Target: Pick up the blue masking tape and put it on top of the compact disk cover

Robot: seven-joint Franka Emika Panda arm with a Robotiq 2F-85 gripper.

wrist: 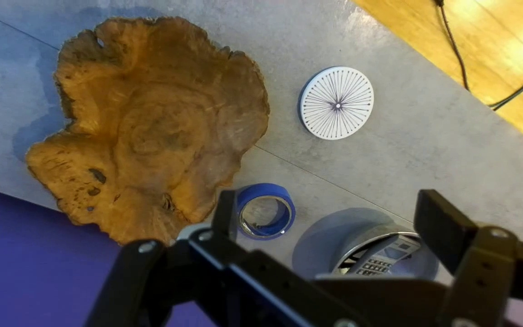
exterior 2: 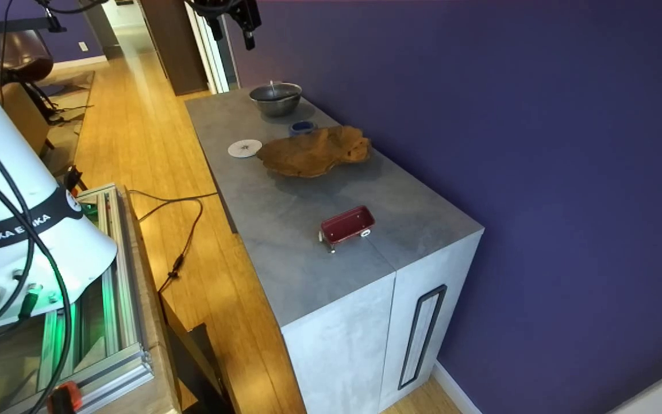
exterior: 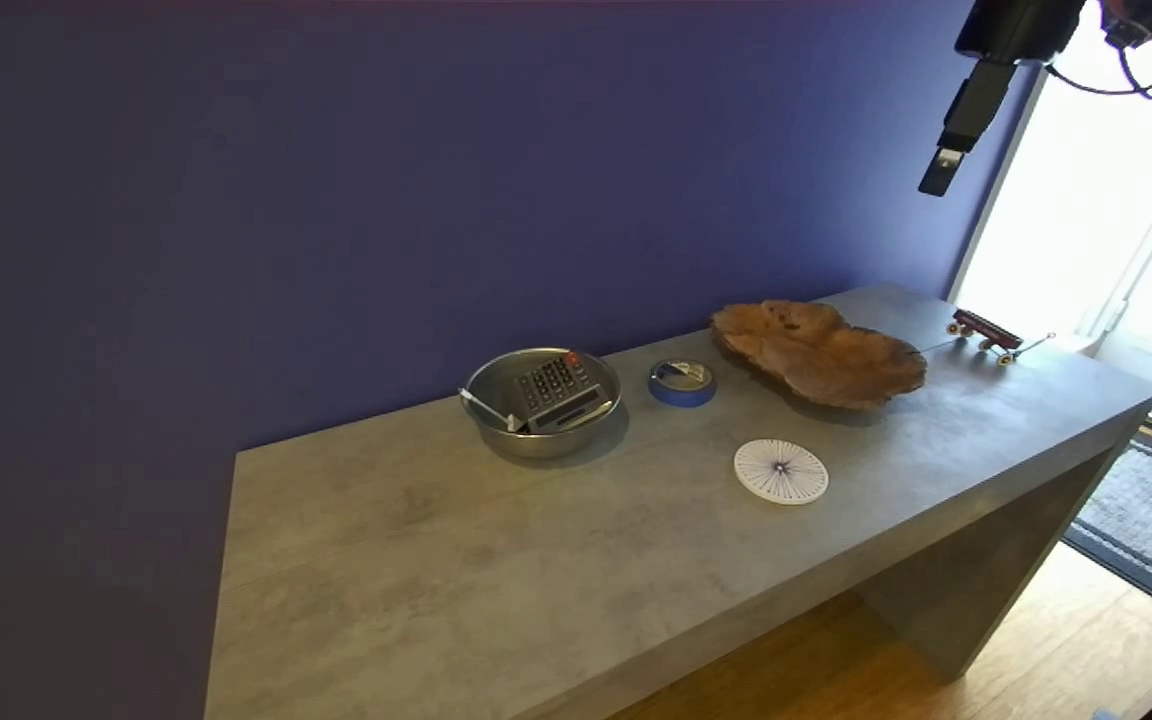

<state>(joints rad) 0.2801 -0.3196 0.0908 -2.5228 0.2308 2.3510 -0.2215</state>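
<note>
The blue masking tape (exterior: pixel 682 397) lies flat on the grey table between the metal bowl and the wooden tray, also in an exterior view (exterior 2: pixel 302 127). In the wrist view the blue tape ring (wrist: pixel 267 189) shows close to one fingertip, partly behind it. The compact disk cover, a flat white disc with dark radiating lines (exterior: pixel 781 472), lies nearer the table's front edge, also in an exterior view (exterior 2: pixel 245 148) and the wrist view (wrist: pixel 337 103). My gripper (wrist: pixel 328 202) is open and empty, high above the table in both exterior views (exterior: pixel 939 175) (exterior 2: pixel 233 39).
The metal bowl (exterior: pixel 536 445) holds a calculator (exterior: pixel 561 388) and other items; it shows in the wrist view (wrist: pixel 357 245). The brown wooden tray (exterior: pixel 816 355) sits beside the tape. A small red wagon (exterior 2: pixel 347 224) stands at the table's far end. A purple wall (exterior: pixel 436 200) borders the table.
</note>
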